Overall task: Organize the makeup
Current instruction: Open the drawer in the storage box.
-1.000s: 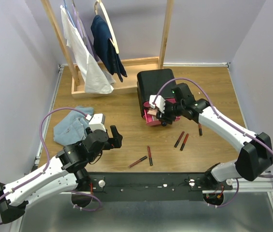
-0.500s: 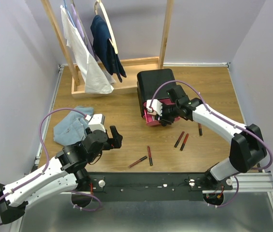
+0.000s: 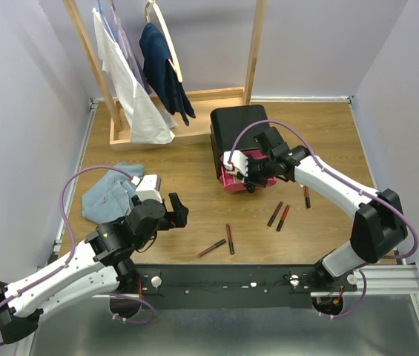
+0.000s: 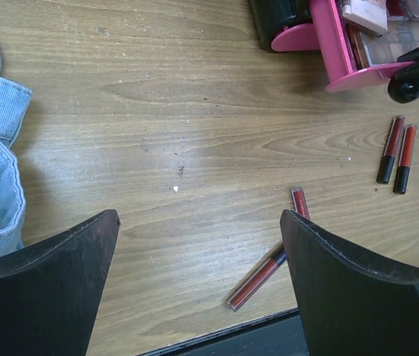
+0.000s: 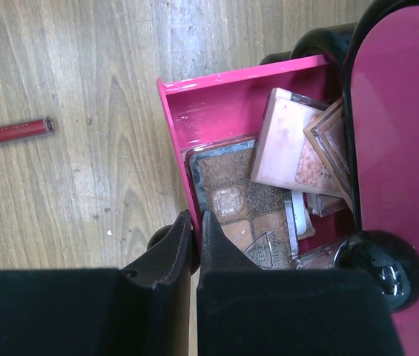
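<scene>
My right gripper [image 5: 196,222] is shut on the front wall of the open pink drawer [image 5: 176,141], next to its black knob; it also shows in the top view [image 3: 248,176]. Inside the drawer lie a brown eyeshadow palette [image 5: 242,200] and pink-brown cases [image 5: 287,137]. Several lip tubes lie on the wood: two near the front edge [image 3: 229,239] [image 3: 211,248], and a pair [image 3: 275,213] [image 3: 284,217] plus one more [image 3: 307,197] to the right. My left gripper [image 4: 200,215] is open and empty above the table, with one lip tube [image 4: 257,280] between its fingers below.
The black drawer box [image 3: 239,130] stands mid-table, with another pink drawer front [image 5: 402,111] above the open one. A light blue cloth [image 3: 109,194] lies at the left. A wooden clothes rack [image 3: 165,130] stands at the back left.
My right wrist has moved a little down at the drawer, and its gripper has closed on the front wall. The left arm has not moved.
</scene>
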